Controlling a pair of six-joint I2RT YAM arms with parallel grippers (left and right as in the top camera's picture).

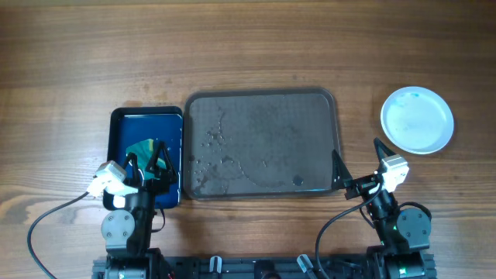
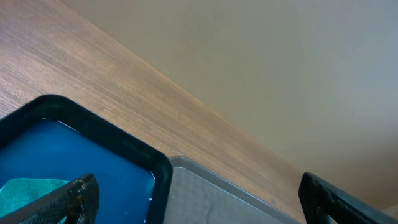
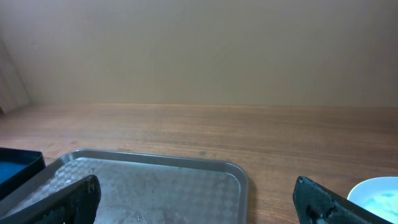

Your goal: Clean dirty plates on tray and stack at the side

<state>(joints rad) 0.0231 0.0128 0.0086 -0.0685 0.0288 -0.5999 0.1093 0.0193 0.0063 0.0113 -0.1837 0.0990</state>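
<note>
The large dark brown-grey tray point(image 1: 263, 143) lies in the middle of the table with water drops on its left part and no plates on it. It also shows in the left wrist view point(image 2: 205, 199) and the right wrist view point(image 3: 155, 180). White plates point(image 1: 417, 119) sit stacked to the right of the tray on the wood; I cannot tell how many are in the stack. The stack's edge shows in the right wrist view point(image 3: 379, 196). My left gripper point(image 1: 153, 159) is open over the blue tray. My right gripper point(image 1: 358, 159) is open and empty near the brown-grey tray's front right corner.
A smaller dark blue tray point(image 1: 146, 155) stands against the brown-grey tray's left side and holds a teal cloth point(image 1: 142, 149). The cloth and blue tray show in the left wrist view point(image 2: 25, 190). Cables run along the table's front edge by both arm bases.
</note>
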